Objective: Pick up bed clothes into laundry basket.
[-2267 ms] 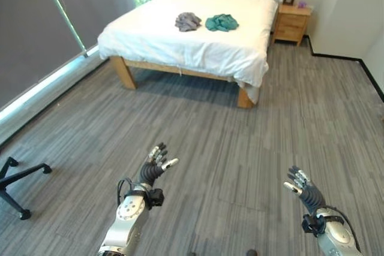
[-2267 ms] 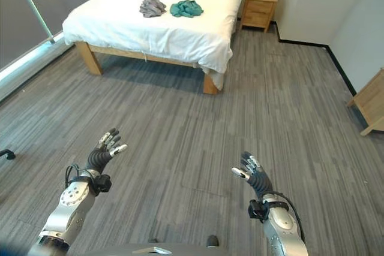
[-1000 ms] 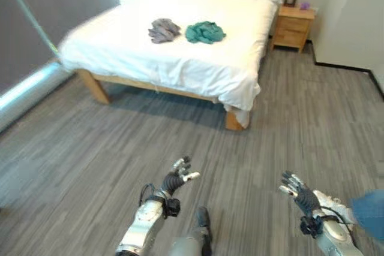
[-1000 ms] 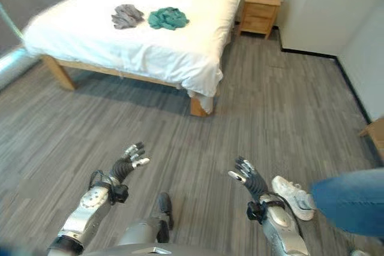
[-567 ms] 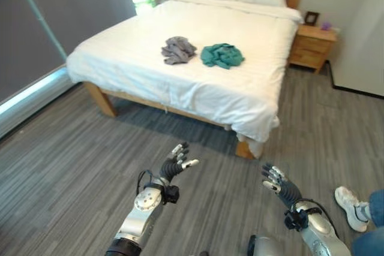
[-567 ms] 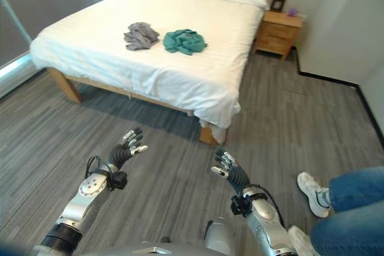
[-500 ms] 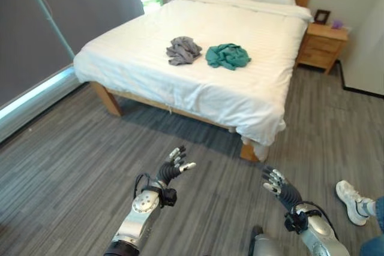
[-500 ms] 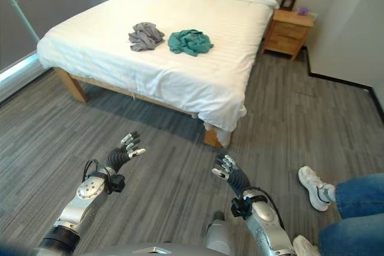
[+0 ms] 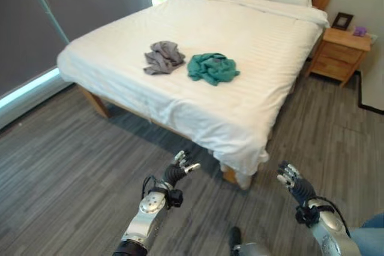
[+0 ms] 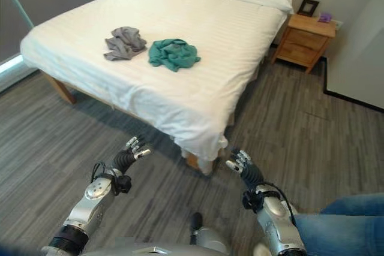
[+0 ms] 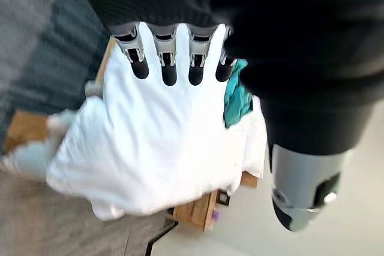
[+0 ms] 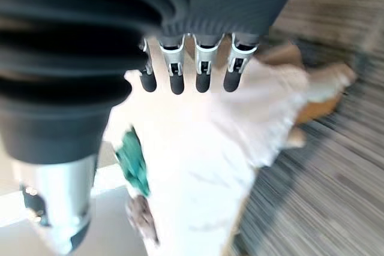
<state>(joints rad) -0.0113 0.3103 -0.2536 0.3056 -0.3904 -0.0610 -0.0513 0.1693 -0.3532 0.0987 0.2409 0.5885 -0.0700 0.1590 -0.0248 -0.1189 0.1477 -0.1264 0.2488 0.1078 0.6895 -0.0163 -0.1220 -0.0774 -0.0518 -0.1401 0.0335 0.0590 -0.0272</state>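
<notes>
Two hands lead the way, both empty: the left hand (image 9: 180, 168) and the right hand (image 9: 292, 181) are held out low over the grey floor (image 9: 72, 166) with fingers spread and relaxed, gripping nothing. Just past them comes the near corner of the bed (image 9: 240, 142), which a second ago sat well across the room, so the camera has closed in and the approach is nearly done. Farther on, the clothes wait on the white sheet: a grey garment (image 9: 162, 57) and a teal garment (image 9: 211, 67), near each other, untouched. A person's jeans (image 10: 336, 226) now crowd the lower right. Beyond the bed stands the nightstand (image 9: 342, 49). My read: reaching comes next.
</notes>
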